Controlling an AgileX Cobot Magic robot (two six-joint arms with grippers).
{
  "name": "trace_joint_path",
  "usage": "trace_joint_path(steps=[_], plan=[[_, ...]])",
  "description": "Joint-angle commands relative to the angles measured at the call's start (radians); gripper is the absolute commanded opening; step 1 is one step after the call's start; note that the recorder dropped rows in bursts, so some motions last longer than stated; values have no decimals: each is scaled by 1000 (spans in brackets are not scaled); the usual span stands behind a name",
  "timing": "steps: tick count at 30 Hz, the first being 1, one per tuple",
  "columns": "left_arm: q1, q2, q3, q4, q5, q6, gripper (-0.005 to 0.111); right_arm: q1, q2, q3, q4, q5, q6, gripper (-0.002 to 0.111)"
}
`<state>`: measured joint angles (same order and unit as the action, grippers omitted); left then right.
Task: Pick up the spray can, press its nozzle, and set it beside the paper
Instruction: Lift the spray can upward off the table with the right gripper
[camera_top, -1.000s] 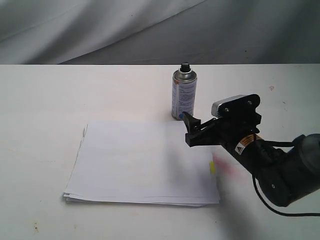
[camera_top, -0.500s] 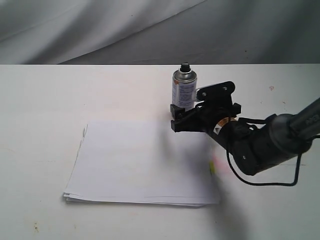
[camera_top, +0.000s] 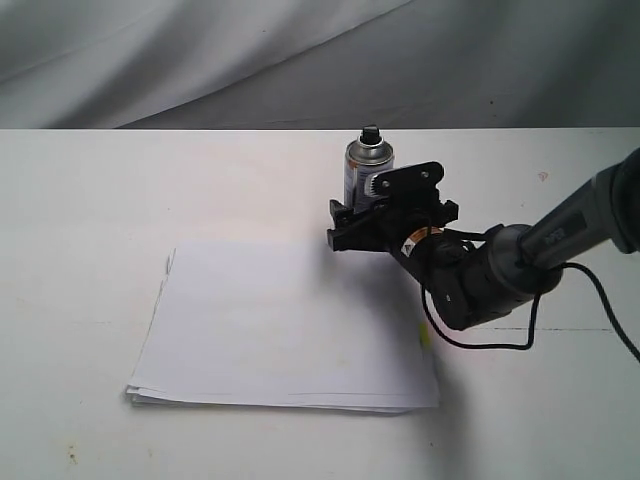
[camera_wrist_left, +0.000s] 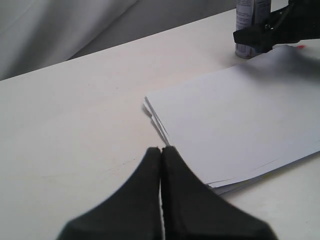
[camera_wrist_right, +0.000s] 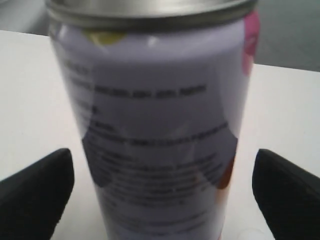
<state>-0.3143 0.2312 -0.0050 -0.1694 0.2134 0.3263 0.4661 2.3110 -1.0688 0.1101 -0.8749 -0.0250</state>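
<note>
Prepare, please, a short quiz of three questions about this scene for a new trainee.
1. True or false: the spray can lies on its side on top of the paper.
2. The right gripper is: A) shut on the nozzle; B) open, with one finger on each side of the can; C) out of every view.
3. Fill in: the left gripper is ____ (open or shut).

Key: 1 false, it stands upright on the table, off the paper. 2 B. 3 shut.
</note>
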Motion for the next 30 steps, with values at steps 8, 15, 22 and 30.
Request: trace_joint_path(steps=[8, 15, 22, 30], plan=[[-5, -3, 5, 3, 1, -3, 0, -22, 50, -82, 1, 25, -26, 88], [-5, -3, 5, 3, 1, -6, 0, -22, 50, -85, 1, 28, -26, 76], [-5, -3, 5, 3, 1, -6, 0, -22, 50, -85, 1, 28, -39, 43], [-5, -3, 5, 3, 1, -3, 0, -27, 40, -85, -14, 28, -49, 0]])
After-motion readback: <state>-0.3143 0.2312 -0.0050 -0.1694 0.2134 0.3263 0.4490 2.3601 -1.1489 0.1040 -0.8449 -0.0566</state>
